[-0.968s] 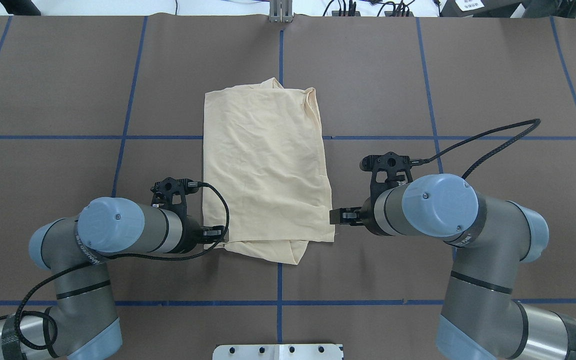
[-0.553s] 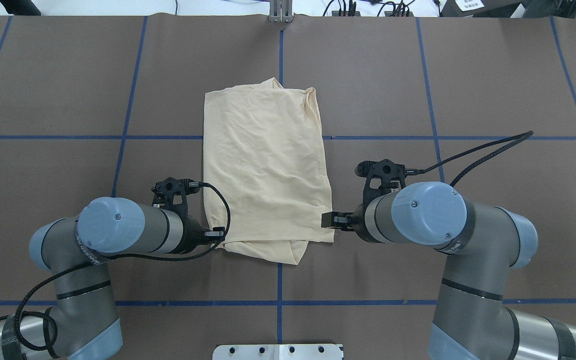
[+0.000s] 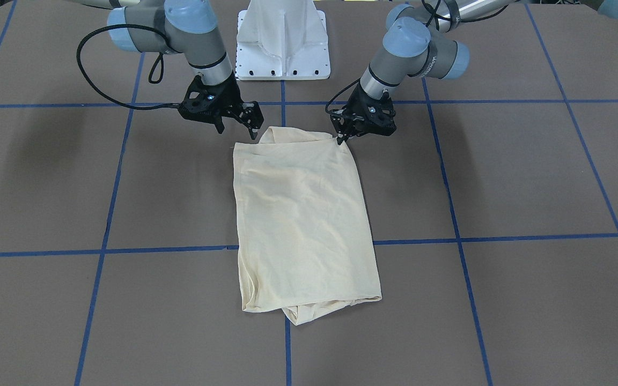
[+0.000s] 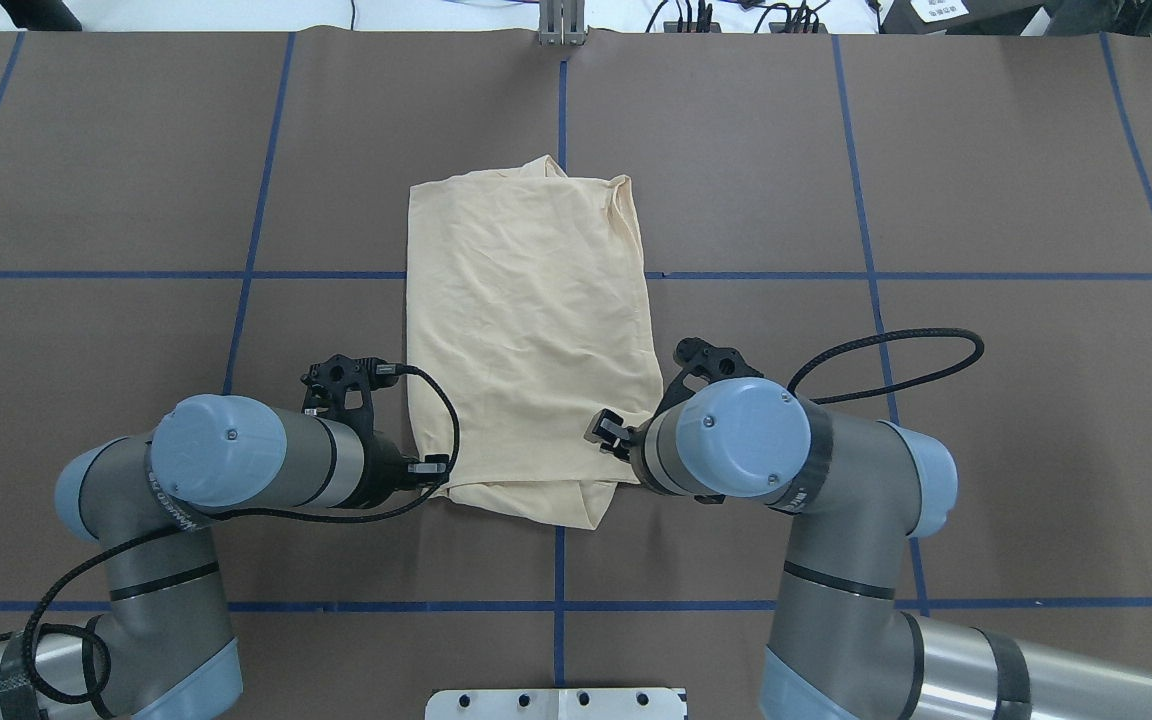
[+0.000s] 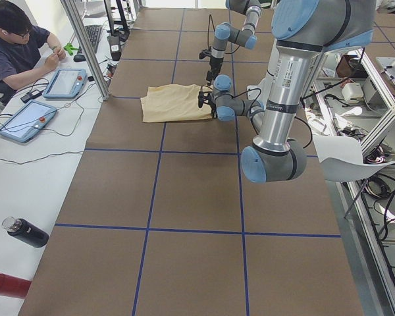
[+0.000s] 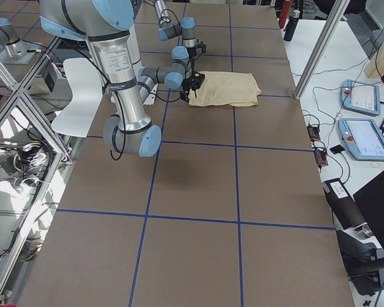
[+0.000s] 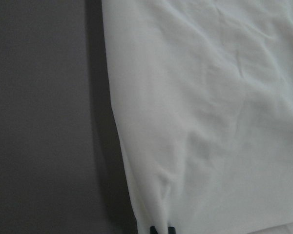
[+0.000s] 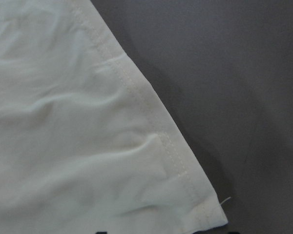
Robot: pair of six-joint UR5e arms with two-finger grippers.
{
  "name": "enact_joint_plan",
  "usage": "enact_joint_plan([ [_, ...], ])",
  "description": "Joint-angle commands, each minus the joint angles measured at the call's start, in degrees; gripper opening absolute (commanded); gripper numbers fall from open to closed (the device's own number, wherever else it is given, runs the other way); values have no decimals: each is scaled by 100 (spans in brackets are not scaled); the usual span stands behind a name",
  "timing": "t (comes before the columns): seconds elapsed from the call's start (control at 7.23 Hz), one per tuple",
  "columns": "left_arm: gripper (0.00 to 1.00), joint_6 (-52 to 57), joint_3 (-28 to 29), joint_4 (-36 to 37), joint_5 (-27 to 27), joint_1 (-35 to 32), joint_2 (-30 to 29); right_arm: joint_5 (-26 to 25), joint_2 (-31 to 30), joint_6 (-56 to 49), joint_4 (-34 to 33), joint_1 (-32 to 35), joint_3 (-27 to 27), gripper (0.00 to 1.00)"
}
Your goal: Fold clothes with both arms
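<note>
Presently, the shirt lies flat at the middle of the counter. Its long axis runs away from the robot, and it straddles a crosswise blue tape line.

**Done:** The garment is reduced to a narrow rectangle. No sleeve lies out to either side and no print shows on the upper face. The layers are not flush: an under-layer pokes out past the near edge, and a small peak stands proud at the far edge.

**Left side:** The left gripper sits at the near corner on the robot's left. In its wrist view the jaws stand close together with the cloth puckering toward them, so you may take it as pinching the shirt there.

**Right side:** The right gripper hovers at the opposite near corner, above the stitched hem corner. Its jaws are spread and hold nothing.

**Left to do, in my judgement:** You still need the right-hand grasp. The near end then has to be carried over toward the far end to halve the length. I would rate the task as past the midpoint, with the final fold not yet begun.
</note>
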Motion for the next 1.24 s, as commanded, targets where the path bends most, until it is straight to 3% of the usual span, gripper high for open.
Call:
enact_joint_plan([
  [0.0, 0, -7, -16, 0, 0, 0, -4, -82, 389, 933, -142, -28, -468, 77],
  [0.69, 0, -7, -34, 0, 0, 0, -4, -364, 487, 1077, -565, -265, -505, 73],
  [1.11, 0, -7, -42, 0, -9, 0, 13, -372, 513, 1139, -557, -300, -514, 55],
])
